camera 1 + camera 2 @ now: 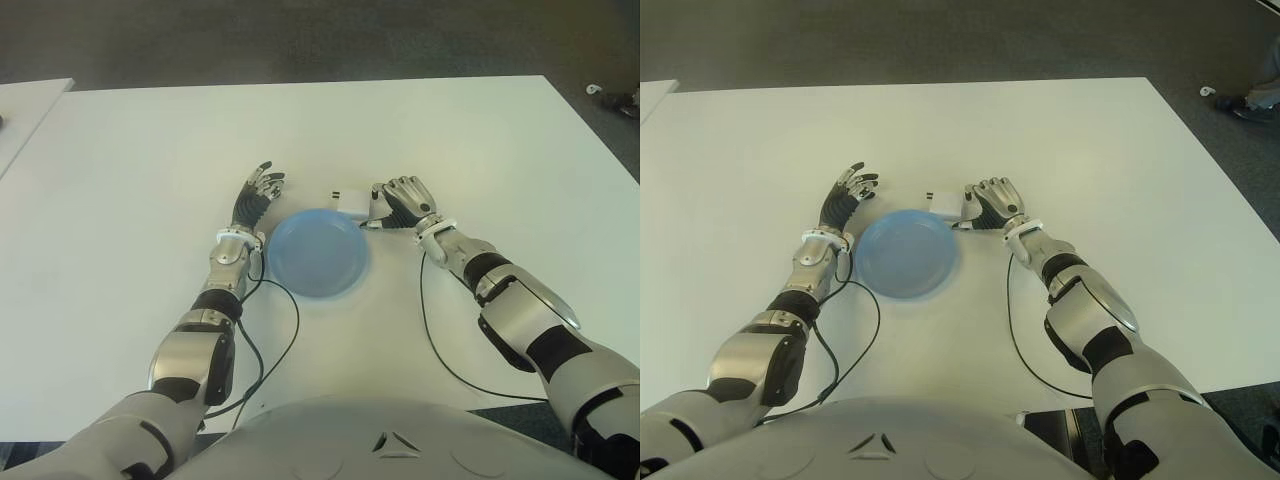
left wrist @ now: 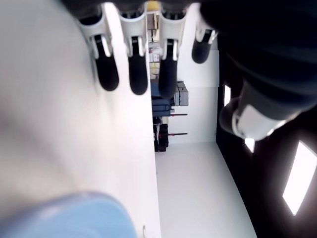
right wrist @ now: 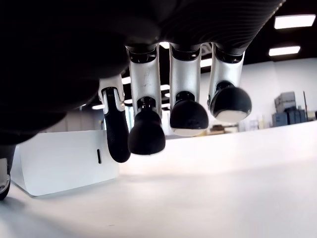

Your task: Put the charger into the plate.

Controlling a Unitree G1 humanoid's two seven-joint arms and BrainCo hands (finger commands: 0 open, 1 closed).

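A white charger [image 1: 349, 202] stands on the white table [image 1: 140, 190] just past the far right rim of the blue plate [image 1: 320, 255]. My right hand [image 1: 388, 208] is beside it on the right, knuckles up and fingers curled. In the right wrist view the charger [image 3: 64, 161] sits between the thumb at the picture's edge and the index fingertip [image 3: 117, 146], which overlaps its end; the other fingers hang over bare table. The plate holds nothing. My left hand [image 1: 258, 190] shows left of the plate with loosely curled fingers [image 2: 137, 74] holding nothing.
Black cables [image 1: 283, 345] trail from both forearms across the near part of the table. A second white table [image 1: 25, 105] adjoins at the far left. Dark floor lies beyond the far edge, with small objects [image 1: 612, 98] at the far right.
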